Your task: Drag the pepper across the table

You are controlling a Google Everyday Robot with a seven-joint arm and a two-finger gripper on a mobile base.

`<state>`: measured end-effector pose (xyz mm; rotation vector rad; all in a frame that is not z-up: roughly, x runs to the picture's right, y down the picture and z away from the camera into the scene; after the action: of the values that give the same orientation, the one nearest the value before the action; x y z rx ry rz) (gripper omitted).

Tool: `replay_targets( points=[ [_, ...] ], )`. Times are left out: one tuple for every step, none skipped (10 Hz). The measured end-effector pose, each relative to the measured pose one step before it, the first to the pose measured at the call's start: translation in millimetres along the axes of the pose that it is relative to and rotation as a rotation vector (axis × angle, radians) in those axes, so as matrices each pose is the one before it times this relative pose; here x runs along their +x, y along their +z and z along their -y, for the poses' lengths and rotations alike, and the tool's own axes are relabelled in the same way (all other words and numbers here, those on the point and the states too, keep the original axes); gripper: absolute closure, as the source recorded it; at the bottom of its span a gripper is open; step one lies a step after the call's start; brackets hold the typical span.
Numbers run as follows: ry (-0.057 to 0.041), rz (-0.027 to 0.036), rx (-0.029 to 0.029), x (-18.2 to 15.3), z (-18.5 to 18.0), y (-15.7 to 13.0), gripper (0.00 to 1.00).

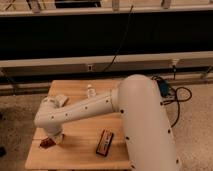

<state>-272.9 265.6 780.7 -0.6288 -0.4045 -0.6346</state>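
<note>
At your far left, the pepper (47, 142) lies near the table (80, 155) edge. The gripper (56, 137) sits just beside it, under the white arm (85, 110). A black box (105, 142) lies right of it.

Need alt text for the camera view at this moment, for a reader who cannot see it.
A white robot arm reaches down to the table's near-left corner, where its gripper sits low over the tabletop right beside the small dark red pepper. A black rectangular box lies to the right on the wood, apart from both. A small clear bottle stands near the far edge.
</note>
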Motion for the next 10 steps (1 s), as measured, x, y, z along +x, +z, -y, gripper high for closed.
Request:
replay_targets(
  points=[
    [-0.00449, -0.00260, 0.00449, -0.74, 0.54, -2.55, 0.86],
    [-0.00325, -0.00320, 0.00629, -1.07, 1.15, -3.77, 0.95],
    [0.00131, -0.00152, 0.00223, 0.88, 0.34, -1.24, 0.98],
    [0.04509, 0.00005, 0.00536, 33.84, -3.80, -6.66, 1.00],
    [0.02001, 0.00237, 0.00582, 12.25, 1.46, -2.53, 1.00],
    [0.00288, 0.00134, 0.00335, 1.86, 0.57, -1.75, 1.00],
    [0.00183, 0.00068, 0.00241, 0.89, -0.41, -1.07, 1.00],
    [0.01318, 0.00184, 0.00898, 11.13, -0.54, -4.33, 1.00],
    [0.00621, 0.00044, 0.00461, 11.04, -0.74, -3.39, 1.00],
    [0.01028, 0.00102, 0.00614, 15.29, -1.32, -4.56, 1.00]
  ],
)
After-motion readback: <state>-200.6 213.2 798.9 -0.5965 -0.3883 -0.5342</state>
